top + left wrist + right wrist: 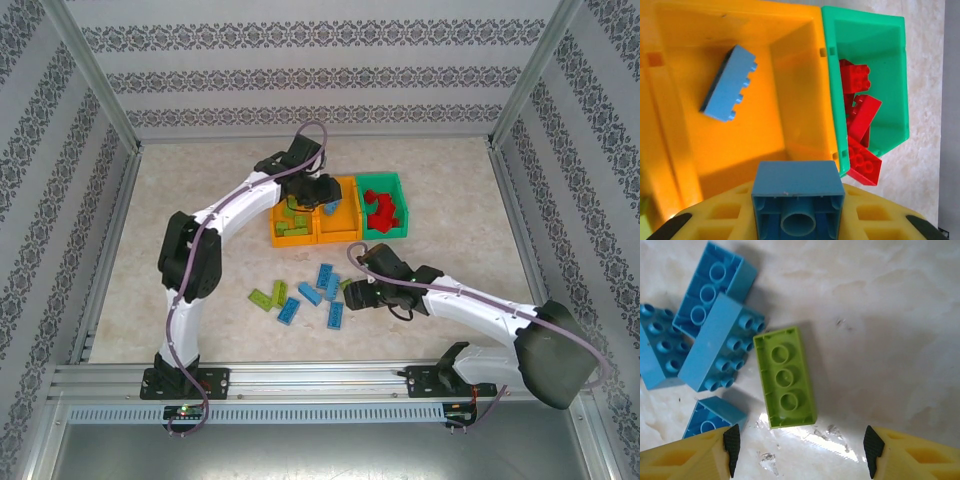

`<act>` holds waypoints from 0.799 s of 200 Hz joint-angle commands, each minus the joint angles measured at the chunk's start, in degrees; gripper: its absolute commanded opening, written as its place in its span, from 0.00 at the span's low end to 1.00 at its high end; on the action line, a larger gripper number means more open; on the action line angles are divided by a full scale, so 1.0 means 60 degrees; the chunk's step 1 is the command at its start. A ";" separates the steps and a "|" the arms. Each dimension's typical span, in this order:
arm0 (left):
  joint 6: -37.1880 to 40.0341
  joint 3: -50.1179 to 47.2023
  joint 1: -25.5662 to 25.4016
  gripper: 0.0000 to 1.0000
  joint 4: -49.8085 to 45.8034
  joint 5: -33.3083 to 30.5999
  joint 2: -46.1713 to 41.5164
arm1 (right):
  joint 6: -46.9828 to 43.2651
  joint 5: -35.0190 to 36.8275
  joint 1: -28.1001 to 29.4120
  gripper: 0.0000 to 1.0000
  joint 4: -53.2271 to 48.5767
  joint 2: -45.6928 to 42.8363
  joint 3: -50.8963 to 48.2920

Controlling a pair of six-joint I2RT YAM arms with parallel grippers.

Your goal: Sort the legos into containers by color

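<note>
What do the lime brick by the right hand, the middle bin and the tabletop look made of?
Lime brick: moulded plastic by its look, smooth, glossy, hollow tubed underside. Middle bin: likely thin orange plastic, glossy; light seems to glow through its wall. Tabletop: marble-patterned, semi-gloss glare; stone or laminate, can't tell.

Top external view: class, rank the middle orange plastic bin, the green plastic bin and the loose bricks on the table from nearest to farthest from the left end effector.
1. Middle orange plastic bin: directly under the left end effector.
2. Green plastic bin: next along, to the right, holding red bricks.
3. Loose blue and lime bricks: on the marbled table, toward the near edge.
</note>
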 commanded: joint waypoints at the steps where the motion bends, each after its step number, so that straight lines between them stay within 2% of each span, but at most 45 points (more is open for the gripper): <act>1: 0.0130 0.0841 -0.0048 0.35 -0.0267 0.0476 0.0540 | -0.0196 0.0276 0.0215 0.71 0.0141 0.0324 -0.0045; 18: 0.0053 0.1123 -0.0077 0.40 -0.0420 0.0414 0.0844 | -0.0220 0.0396 0.0243 0.71 0.0157 0.0635 0.0014; 47: 0.0019 0.1105 -0.0108 0.56 -0.0572 0.0236 0.0862 | -0.0331 0.0356 0.0326 0.70 0.0215 0.1026 0.0162; 94: 0.0189 0.0413 -0.0115 0.75 -0.0570 -0.0410 -0.0156 | -0.0472 0.0356 0.0450 0.70 0.0398 0.1501 0.0309; 131: 0.0293 -0.0251 -0.0110 0.82 -0.0466 -0.0711 -0.1078 | -0.0580 0.0562 0.0475 0.68 0.0532 0.1949 0.0535; 160: 0.0081 -0.1338 -0.0072 0.84 -0.0069 -0.0484 -0.1767 | -0.0815 0.0636 0.0522 0.65 0.0480 0.2406 0.0833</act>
